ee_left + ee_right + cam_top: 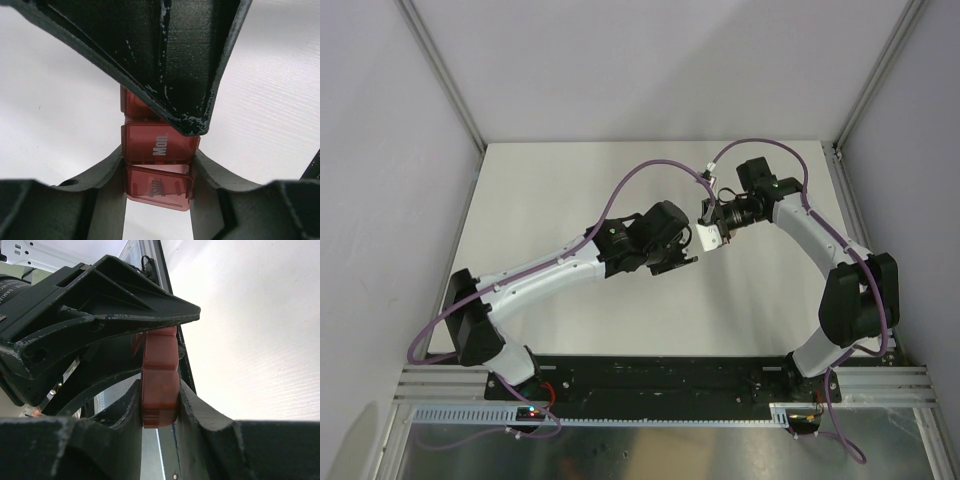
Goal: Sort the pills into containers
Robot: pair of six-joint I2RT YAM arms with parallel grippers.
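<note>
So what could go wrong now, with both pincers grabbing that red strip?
Both the left pincer and right pincer squeeze the same red pill strip over the table. If they pull different ways, it may twist or slip out and drop. The end lid looks slightly lifted, so it could flip open.

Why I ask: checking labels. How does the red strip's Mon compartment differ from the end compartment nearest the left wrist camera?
The dark red plastic square Mon compartment carries sharp white lettering; the matching end compartment has blurred lettering. The Mon compartment sits mid-strip at the tips of the left gripper; the end compartment lies between its jaws. Both are square, translucent red.
</note>
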